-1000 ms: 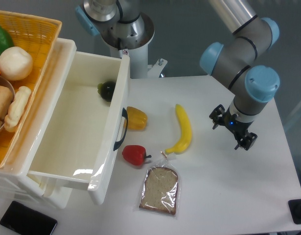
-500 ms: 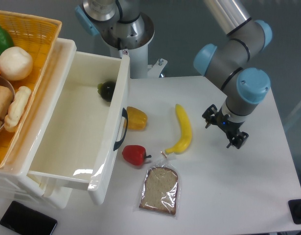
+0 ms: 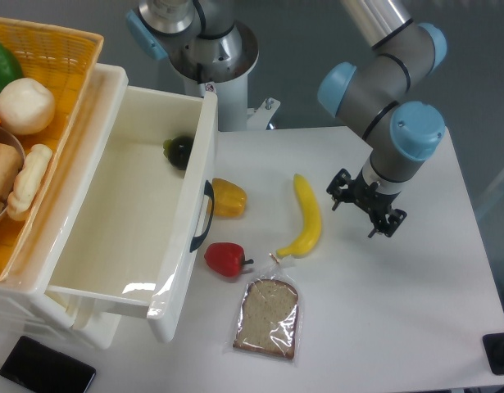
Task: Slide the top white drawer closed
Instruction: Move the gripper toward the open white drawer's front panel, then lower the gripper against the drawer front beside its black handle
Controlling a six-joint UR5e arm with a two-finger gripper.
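Note:
The top white drawer (image 3: 112, 246) stands pulled far out over the table at the left, with its curved black handle (image 3: 204, 217) on the front panel facing right. A dark round vegetable (image 3: 179, 151) lies inside at the back. My gripper (image 3: 362, 209) hangs over the table right of the banana, well apart from the drawer. Its fingers point down and stand apart, empty.
A yellow pepper (image 3: 228, 197) and a red pepper (image 3: 226, 259) lie just in front of the drawer's front panel. A banana (image 3: 306, 215) and a bagged bread slice (image 3: 268, 316) lie mid-table. A wicker basket (image 3: 30, 131) of food sits on top at left. A black phone (image 3: 45, 368) lies at the bottom left.
My gripper has moved left and slightly up, toward the banana. The drawer and the food have not moved.

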